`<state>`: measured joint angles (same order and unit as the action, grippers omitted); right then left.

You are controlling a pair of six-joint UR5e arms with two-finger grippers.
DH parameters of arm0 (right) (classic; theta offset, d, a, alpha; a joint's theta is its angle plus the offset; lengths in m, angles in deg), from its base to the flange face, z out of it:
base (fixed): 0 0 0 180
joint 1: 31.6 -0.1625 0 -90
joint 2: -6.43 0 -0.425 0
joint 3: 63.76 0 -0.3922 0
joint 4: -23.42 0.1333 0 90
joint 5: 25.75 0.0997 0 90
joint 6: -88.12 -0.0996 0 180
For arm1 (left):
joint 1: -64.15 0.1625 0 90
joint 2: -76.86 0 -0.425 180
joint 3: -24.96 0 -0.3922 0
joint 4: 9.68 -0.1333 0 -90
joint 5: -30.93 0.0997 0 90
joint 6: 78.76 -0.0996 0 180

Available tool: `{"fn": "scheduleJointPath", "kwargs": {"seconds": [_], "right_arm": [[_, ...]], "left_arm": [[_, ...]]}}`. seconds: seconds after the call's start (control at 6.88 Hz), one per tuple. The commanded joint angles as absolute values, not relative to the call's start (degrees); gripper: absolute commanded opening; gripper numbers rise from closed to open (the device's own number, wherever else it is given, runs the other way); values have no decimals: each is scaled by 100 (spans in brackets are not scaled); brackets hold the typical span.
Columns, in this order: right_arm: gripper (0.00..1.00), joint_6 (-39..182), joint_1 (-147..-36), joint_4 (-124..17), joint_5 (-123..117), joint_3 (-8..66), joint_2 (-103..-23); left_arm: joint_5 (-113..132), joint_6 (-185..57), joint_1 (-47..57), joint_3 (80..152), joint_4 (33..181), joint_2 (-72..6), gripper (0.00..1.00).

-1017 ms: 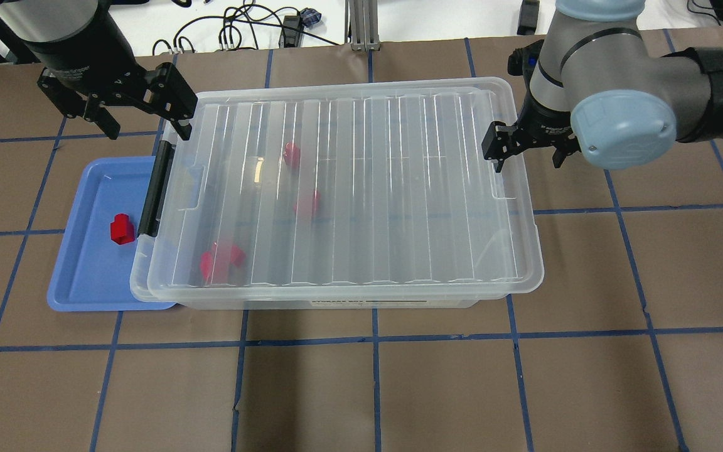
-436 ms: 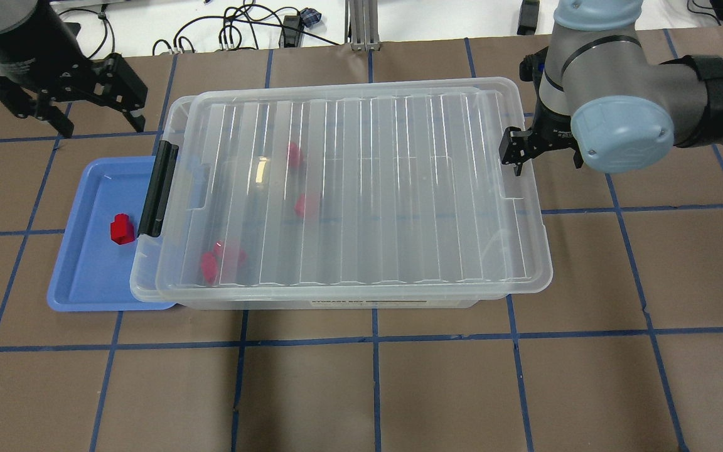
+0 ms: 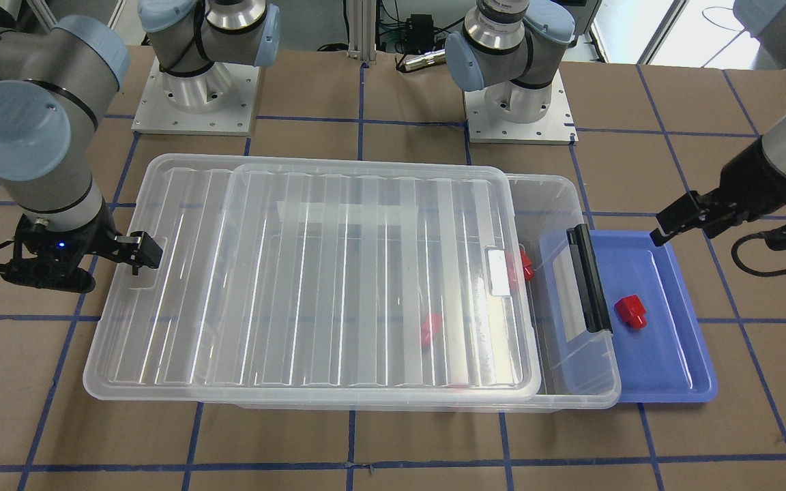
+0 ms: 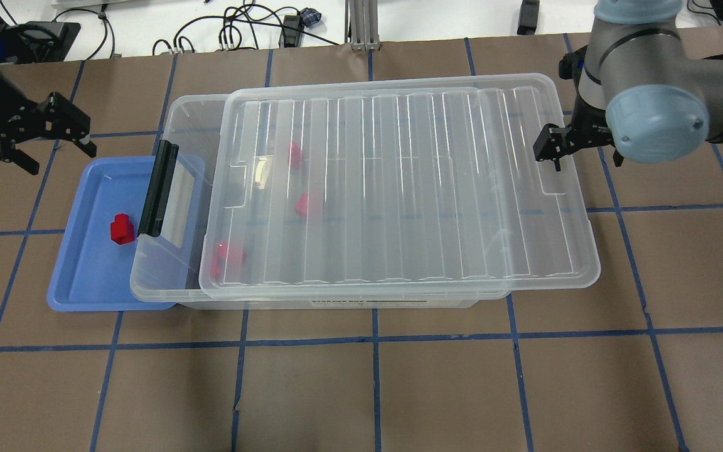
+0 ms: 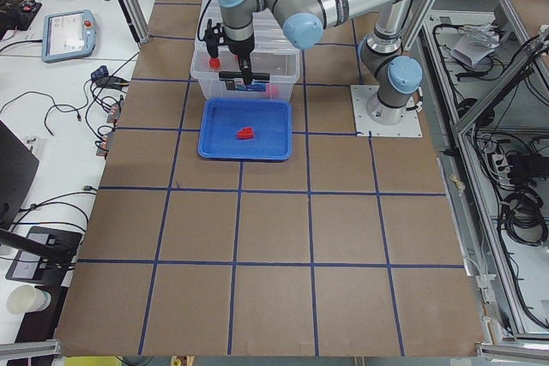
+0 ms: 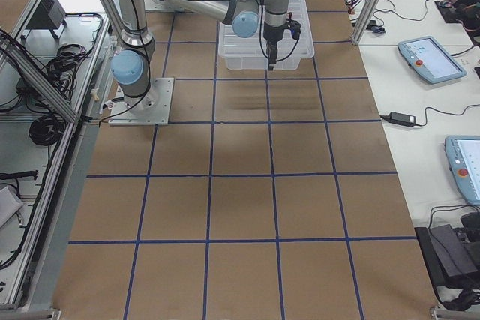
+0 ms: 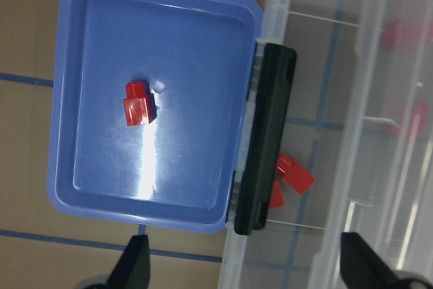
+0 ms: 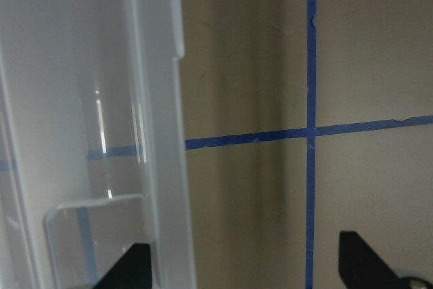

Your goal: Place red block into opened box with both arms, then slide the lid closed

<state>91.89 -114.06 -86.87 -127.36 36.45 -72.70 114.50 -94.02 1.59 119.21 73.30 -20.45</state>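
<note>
Jaws spread on both my tools right now! Left gripper [image 4: 63, 160] hovers at the far left of the overhead frame, just up-left of the blue tray [image 4: 85, 282], holding nothing. Right gripper [image 4: 584, 162], fingers apart, sits at the notch on the lid's [image 4: 399, 188] right end. The red block [image 4: 122, 228] lies in the tray, left of the black bar [image 4: 158, 188]. The lid overhangs the box [image 4: 176, 122] on the right, leaving its left end uncovered. More red pieces [image 4: 304, 204] show through the lid.
</note>
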Motion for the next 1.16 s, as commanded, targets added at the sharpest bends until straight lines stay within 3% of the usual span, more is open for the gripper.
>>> {"fn": "scheduleJointPath", "kwargs": {"seconds": [0.0,0.29,0.73,1.02], "right_arm": [[100,9286,-11063,-8670,-12744,3635,-7268],[100,9531,-10764,-8671,-12761,3635,-7276],[100,9717,-10605,-8662,-12761,3644,-7294],[100,9726,-10587,-8644,-12761,3644,-7329]], "left_arm": [[11223,-10010,737,12653,6314,-2437,100],[11293,-10003,738,13068,5162,-2868,100],[11398,-9819,598,13113,5037,-3193,100],[11888,-9801,335,13227,4817,-3352,92]]}}
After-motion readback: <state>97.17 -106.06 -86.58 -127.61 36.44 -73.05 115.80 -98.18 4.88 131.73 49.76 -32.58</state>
